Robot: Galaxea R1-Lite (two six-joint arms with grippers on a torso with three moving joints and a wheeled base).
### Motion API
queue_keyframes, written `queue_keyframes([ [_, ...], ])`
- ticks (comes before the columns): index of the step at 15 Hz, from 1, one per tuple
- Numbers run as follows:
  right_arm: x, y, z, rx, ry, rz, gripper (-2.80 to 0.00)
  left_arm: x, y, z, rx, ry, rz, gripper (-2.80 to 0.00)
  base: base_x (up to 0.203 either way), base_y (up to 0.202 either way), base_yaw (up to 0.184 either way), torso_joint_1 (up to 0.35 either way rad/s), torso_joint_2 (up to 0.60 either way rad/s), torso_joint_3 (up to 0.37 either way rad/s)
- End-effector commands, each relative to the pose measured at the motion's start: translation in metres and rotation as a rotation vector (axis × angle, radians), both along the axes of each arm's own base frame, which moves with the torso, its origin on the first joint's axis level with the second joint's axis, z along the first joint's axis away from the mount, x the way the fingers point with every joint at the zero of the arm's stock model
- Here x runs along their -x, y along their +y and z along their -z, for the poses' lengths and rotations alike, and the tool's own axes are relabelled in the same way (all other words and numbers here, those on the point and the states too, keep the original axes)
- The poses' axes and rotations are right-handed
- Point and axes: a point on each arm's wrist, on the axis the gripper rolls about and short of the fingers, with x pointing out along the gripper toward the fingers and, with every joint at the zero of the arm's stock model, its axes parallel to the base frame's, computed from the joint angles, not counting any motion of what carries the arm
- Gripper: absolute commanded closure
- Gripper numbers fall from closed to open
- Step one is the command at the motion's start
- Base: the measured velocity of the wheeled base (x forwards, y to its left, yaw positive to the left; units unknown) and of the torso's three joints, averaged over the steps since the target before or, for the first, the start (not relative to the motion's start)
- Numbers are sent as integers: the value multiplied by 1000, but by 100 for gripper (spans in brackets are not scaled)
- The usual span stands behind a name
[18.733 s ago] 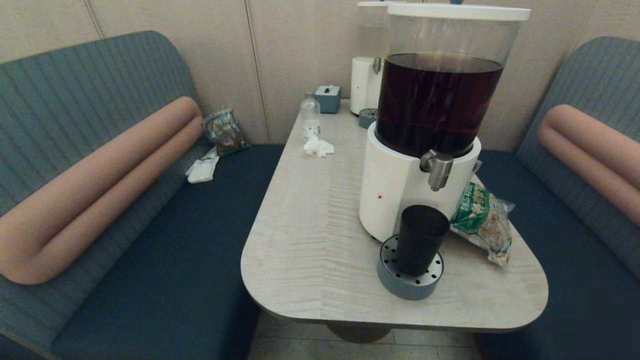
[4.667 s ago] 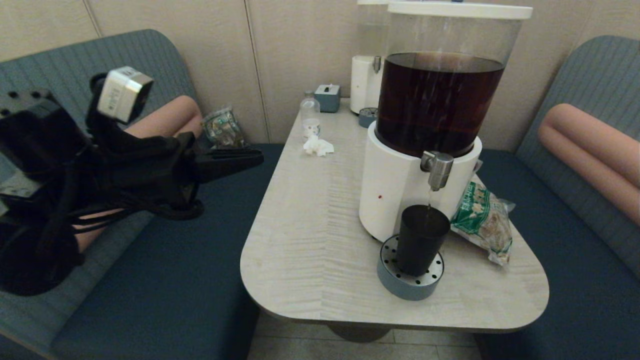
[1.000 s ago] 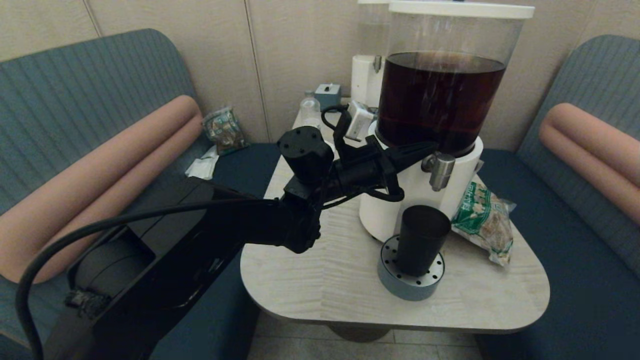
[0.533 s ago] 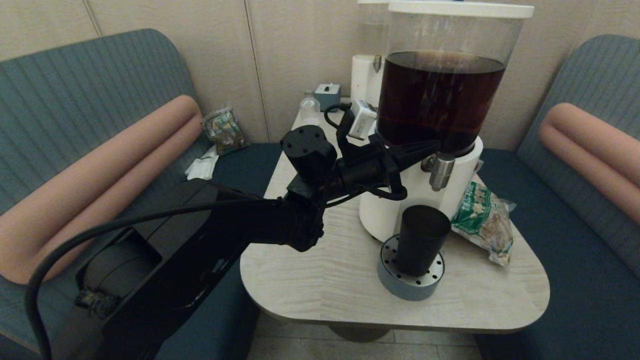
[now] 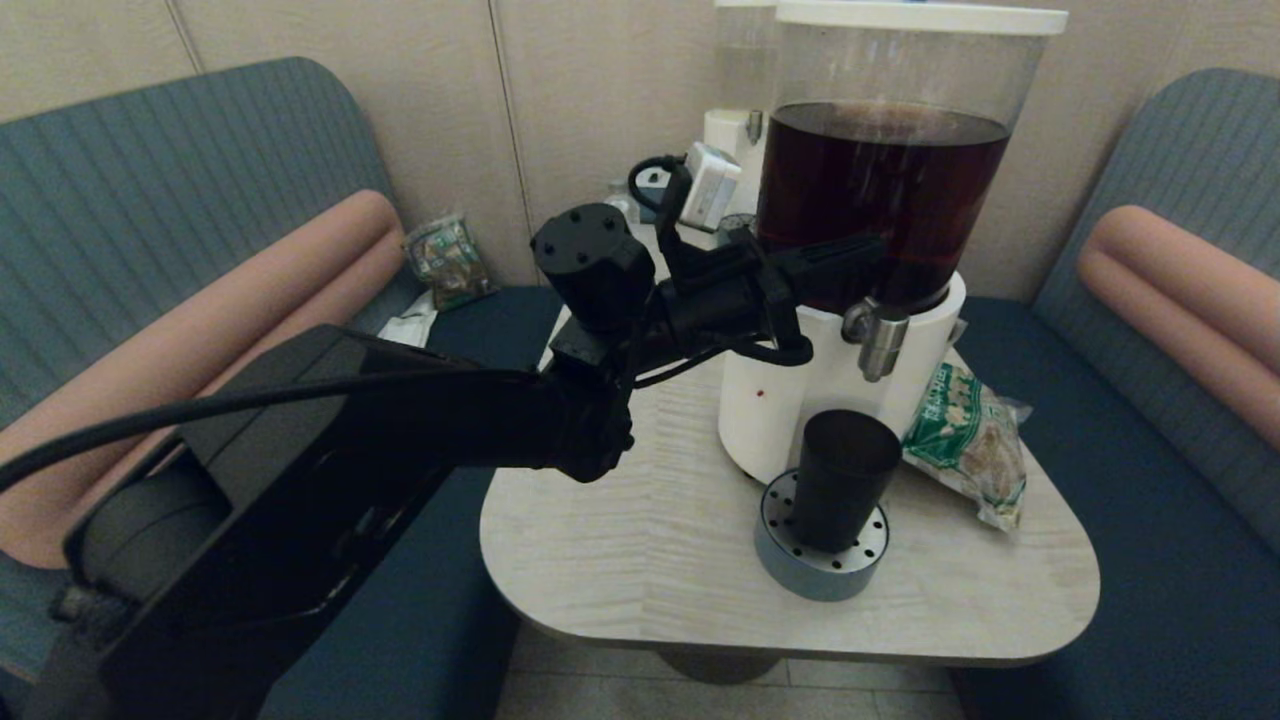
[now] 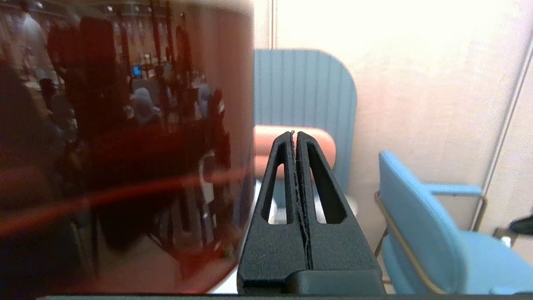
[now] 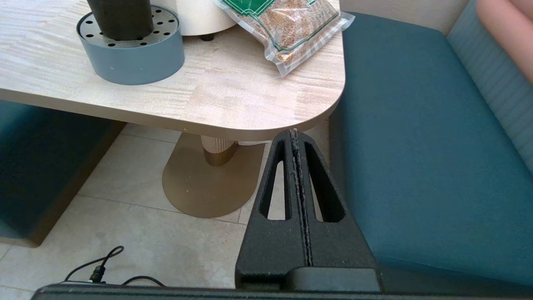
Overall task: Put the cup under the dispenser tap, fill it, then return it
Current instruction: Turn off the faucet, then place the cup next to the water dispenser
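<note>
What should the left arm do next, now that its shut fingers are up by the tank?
Probably pull the left gripper back, lower it and open it around the cup. Its fingers are shut and empty, level with the dark tank, above the dispenser tap. No stream shows. The cup stands on the drip tray under it, ungrasped. The right gripper hangs parked below the table edge.

Head overview; close, diverging wrist views

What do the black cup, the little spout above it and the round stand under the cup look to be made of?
The cup looks like matte plastic or coated metal: dull black, no shine. The spout looks like brushed steel: grey, with soft highlights. The stand seems to be grey-blue plastic with a perforated, metal-looking top, though I cannot be sure. The left hand, shut, hangs just above the spout.
</note>
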Motion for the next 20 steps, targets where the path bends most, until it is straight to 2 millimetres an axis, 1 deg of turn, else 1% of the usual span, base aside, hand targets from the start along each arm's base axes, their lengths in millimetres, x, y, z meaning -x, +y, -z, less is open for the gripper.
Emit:
queue_keyframes([
  [1, 0, 0, 0, 1, 3, 0, 0, 19, 14, -30, 28, -31, 0, 0, 0, 0, 0, 0, 0, 0],
  [4, 0, 0, 0, 1, 3, -1, 0, 40, 29, -33, 0, 14, -7, 0, 0, 0, 0, 0, 0, 0],
  [7, 0, 0, 0, 1, 1, -1, 0, 80, 64, -22, -76, 120, -36, 0, 0, 0, 0, 0, 0, 0],
  [8, 0, 0, 0, 1, 1, -1, 0, 88, 76, -6, -114, 162, -75, 0, 0, 0, 0, 0, 0, 0],
  [9, 0, 0, 0, 1, 1, -1, 0, 96, 89, 5, -139, 179, -117, 0, 0, 0, 0, 0, 0, 0],
  [11, 0, 0, 0, 1, 3, -1, 0, 109, 113, 49, -235, 235, -175, 0, 0, 0, 0, 0, 0, 0],
  [12, 0, 0, 0, -1, 3, -1, 0, 116, 124, 66, -274, 251, -196, -280, 0, 0, 0, 0, 0, 0],
  [13, 0, 0, 0, 1, 3, -1, 0, 119, 129, 78, -301, 262, -202, -280, 0, 0, 0, 0, 0, 0],
  [14, 0, 0, 0, 1, 1, -1, 0, 117, 130, 84, -311, 257, -203, -280, 0, 0, 0, 0, 0, 0],
  [16, 0, 0, 0, 1, 0, -1, 0, 103, 125, 92, -323, 208, -212, -280, 0, 0, 0, 0, 0, 0],
  [17, 0, 0, 0, 1, 3, -1, 0, 98, 125, 100, -342, 200, -218, -280, 0, 0, 0, 0, 0, 0],
  [20, 0, 0, 0, 1, 1, -1, 0, 87, 124, 111, -361, 194, -231, -280, 0, 0, 0, 0, 0, 0],
])
